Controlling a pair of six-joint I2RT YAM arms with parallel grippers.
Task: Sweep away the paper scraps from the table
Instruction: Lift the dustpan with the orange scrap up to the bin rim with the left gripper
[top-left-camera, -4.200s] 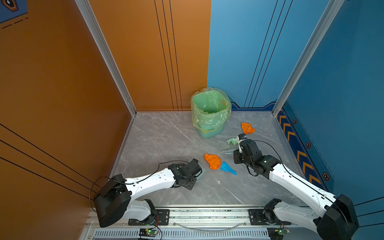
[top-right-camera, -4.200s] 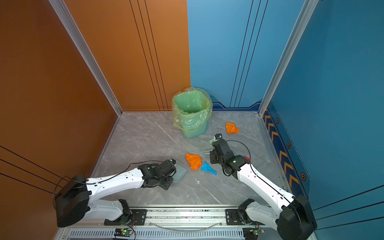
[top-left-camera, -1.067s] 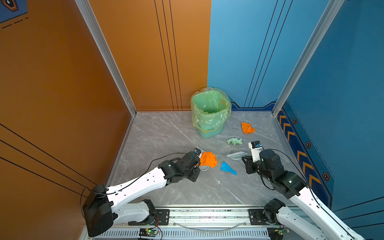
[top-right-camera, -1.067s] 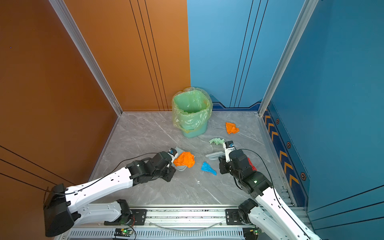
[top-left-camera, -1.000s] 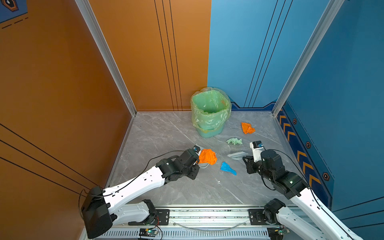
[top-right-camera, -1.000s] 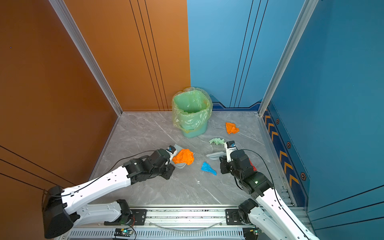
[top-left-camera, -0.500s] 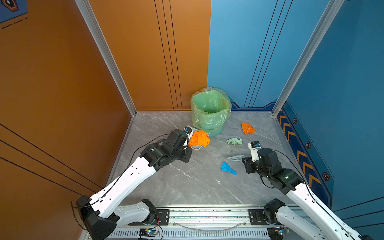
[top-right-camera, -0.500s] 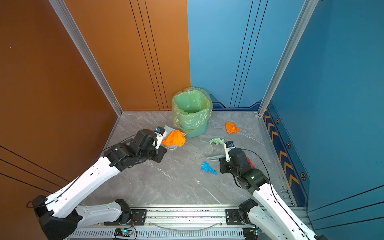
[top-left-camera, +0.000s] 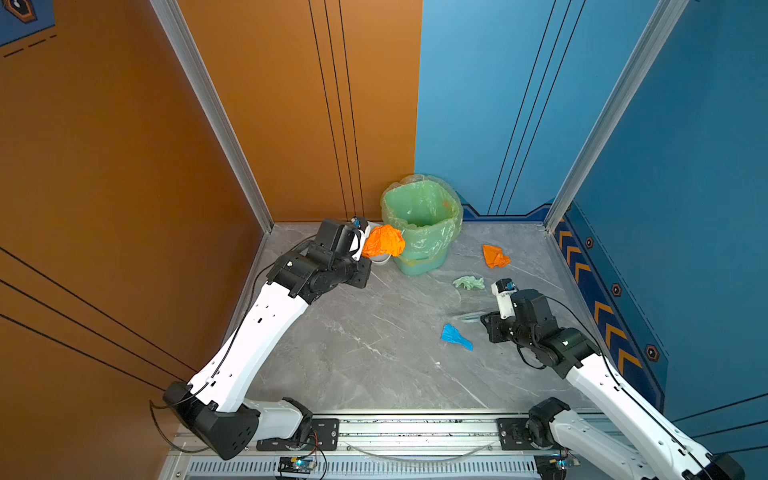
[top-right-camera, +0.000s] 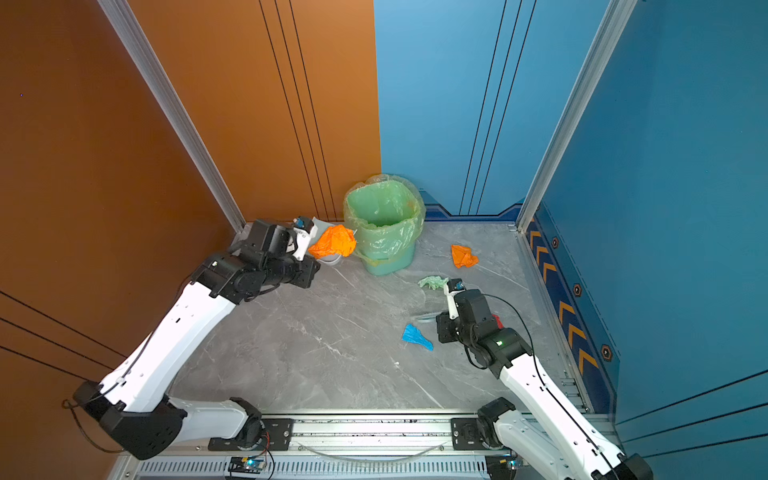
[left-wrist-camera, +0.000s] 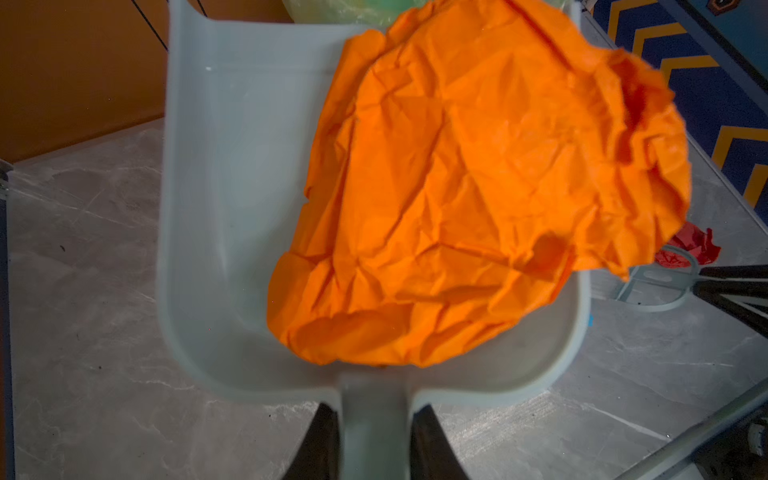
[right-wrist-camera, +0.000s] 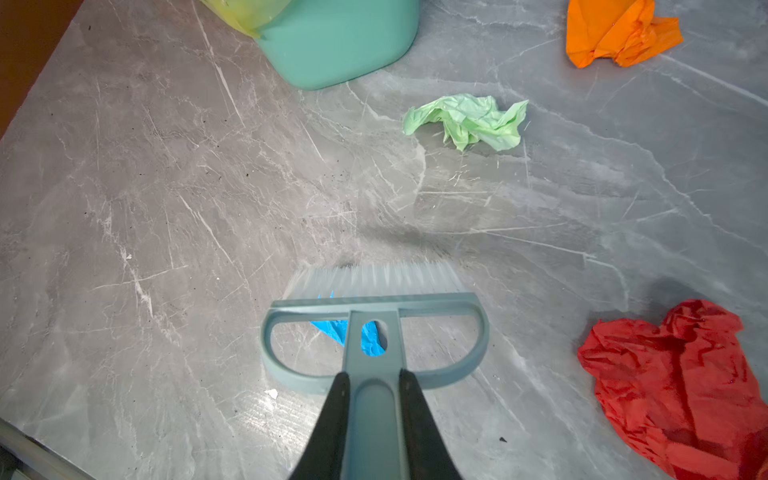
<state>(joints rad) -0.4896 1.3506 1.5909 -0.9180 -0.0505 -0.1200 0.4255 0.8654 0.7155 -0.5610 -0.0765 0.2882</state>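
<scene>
I've got left gripper (left-wrist-camera: 374, 419) pinching the dustpan (left-wrist-camera: 216, 208) handle, orange wad (left-wrist-camera: 478, 199) aboard, beside bin (top-left-camera: 419, 216); right gripper (right-wrist-camera: 372, 384) pinches brush (right-wrist-camera: 374, 301) handle.

grey white-veined table (right-wrist-camera: 166, 208), orange scrap (left-wrist-camera: 478, 187), red scrap (right-wrist-camera: 673, 382), teal bin (right-wrist-camera: 340, 41)

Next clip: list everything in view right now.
table: one, grey marble
bin: one, green, lined, back of table
dustpan: one, pale grey, beside bin
carried orange scrap: one, orange, in dustpan
loose orange scrap: one, orange, right of bin
green scrap: one, pale, on table
blue scrap: one, bright, on table
red scrap: one, red, table's right side
brush: one, grey-blue, near blue scrap
left gripper: shut on dustpan handle
right gripper: shut on brush handle
</scene>
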